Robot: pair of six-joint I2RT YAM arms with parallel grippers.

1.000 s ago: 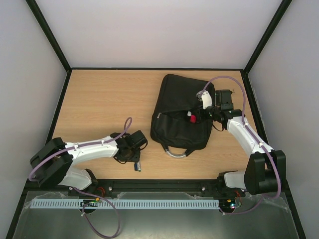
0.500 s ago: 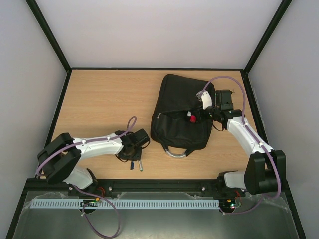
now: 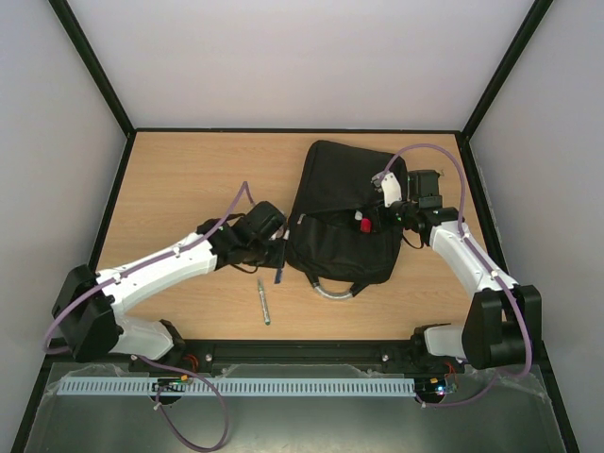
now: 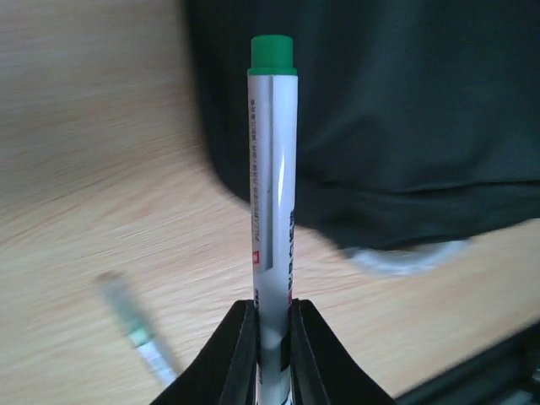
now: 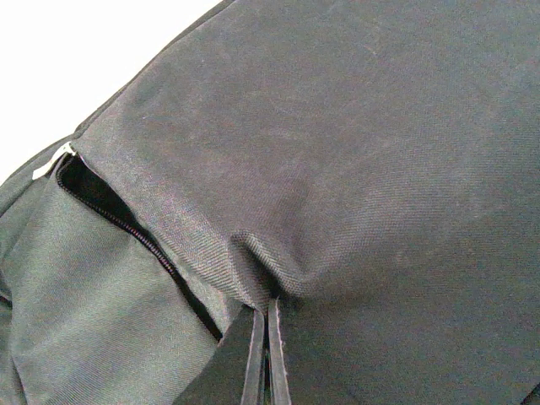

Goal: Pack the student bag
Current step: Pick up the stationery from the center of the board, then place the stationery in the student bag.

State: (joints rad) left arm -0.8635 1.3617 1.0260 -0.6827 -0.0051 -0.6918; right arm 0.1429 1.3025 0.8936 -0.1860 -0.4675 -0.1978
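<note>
While the left gripper clamps a green-capped pen at centre frame, just left of the student bag, a second pen lies lower down; the right gripper pinches fabric at the bag's right side.

Seemingly a pen near student bag.

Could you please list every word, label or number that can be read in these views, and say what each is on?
No text can be read.
Green-capped pen in the left tool: dark print and a red mark along the barrel, too small and blurred to read.
Loose pen: too small, nothing legible.
Student bag: a white tab at its edge, no readable print.
</note>
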